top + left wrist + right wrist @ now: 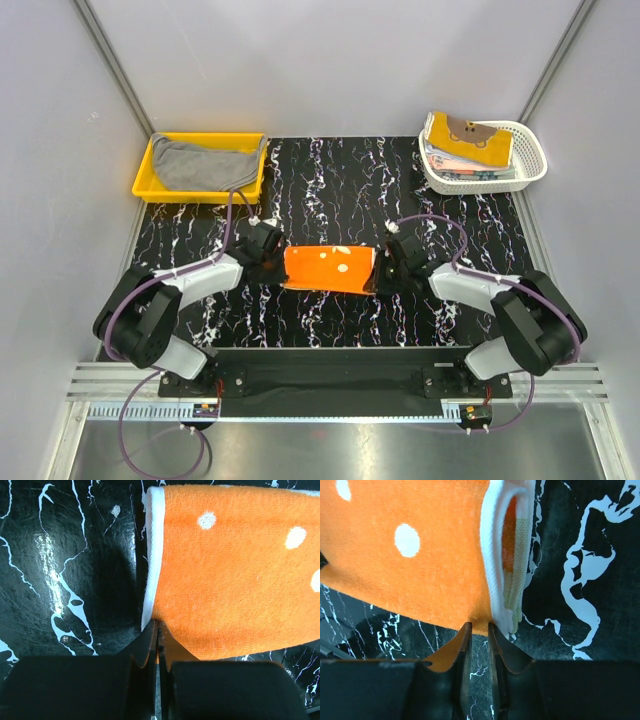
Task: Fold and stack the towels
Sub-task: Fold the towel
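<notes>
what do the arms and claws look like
Both the left arm and right arm have bulky black joints and light grey links. A purple cable loops along each. The left claw and right claw each have two black fingers tapering to thin tips.

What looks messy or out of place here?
The grey towel lies crumpled in the tray, one corner over its right rim, unlike the folded towels in the basket. The orange towel looks tidy, though its layers gape at the right edge.
</notes>
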